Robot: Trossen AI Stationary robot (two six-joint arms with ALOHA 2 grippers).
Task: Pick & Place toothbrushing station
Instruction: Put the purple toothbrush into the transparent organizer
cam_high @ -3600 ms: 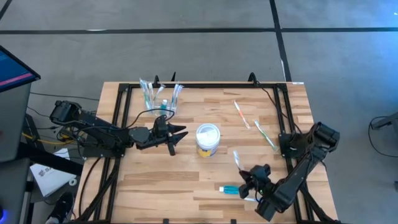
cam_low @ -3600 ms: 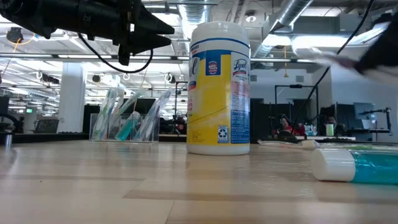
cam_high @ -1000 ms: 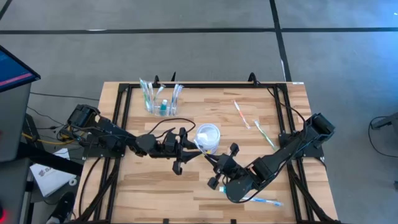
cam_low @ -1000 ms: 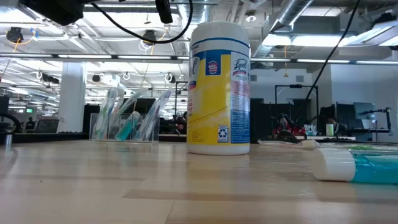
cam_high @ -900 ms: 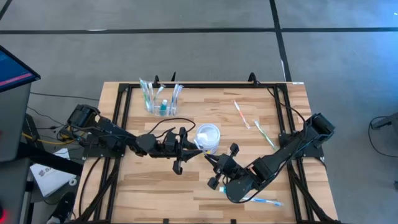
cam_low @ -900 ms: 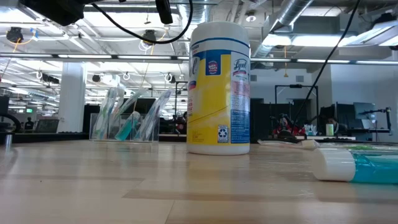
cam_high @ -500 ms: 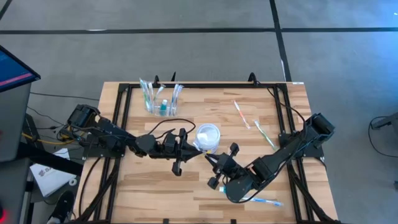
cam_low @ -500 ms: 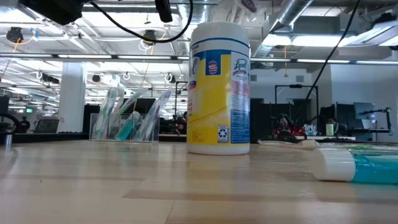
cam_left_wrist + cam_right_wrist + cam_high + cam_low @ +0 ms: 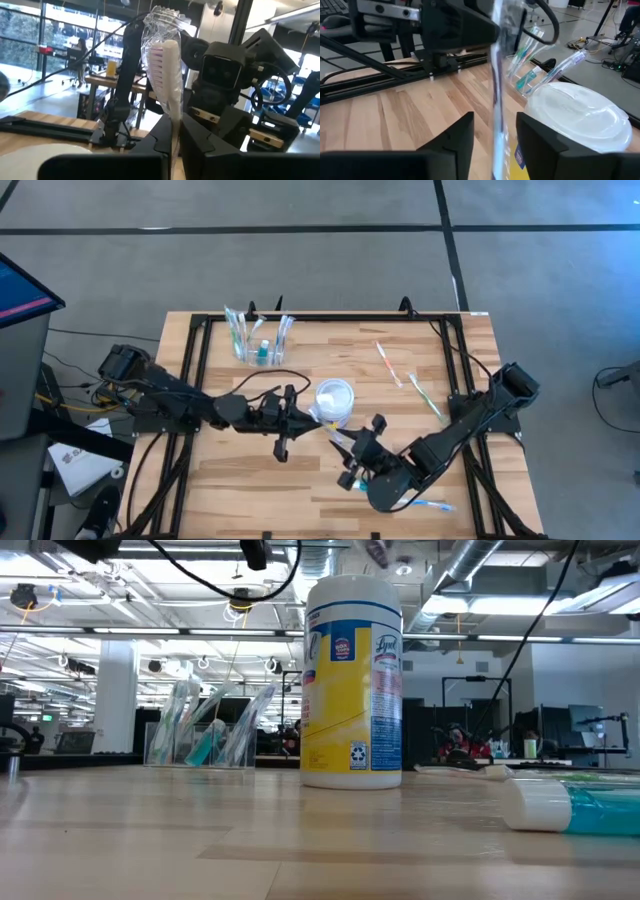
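Over the tabletop point(image 9: 230, 470), the left tool point(image 9: 172, 131) grips a wrapped toothbrush point(image 9: 165, 60) for handover; the right tool point(image 9: 492, 135) stands open around it.

Both arms and the tub point(image 9: 334, 401) crowd mid-table.

the clear toothbrushing station point(image 9: 259, 340) stands upright near the table's far edge, holding wrapped brushes.

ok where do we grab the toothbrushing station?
On the toothbrushing station, probably pinch the clear base across its narrow depth, from above, mid-length. Brushes fan out toward both ends; the middle looks lower. Left gripper holds a wrapped toothbrush, right gripper open around it.
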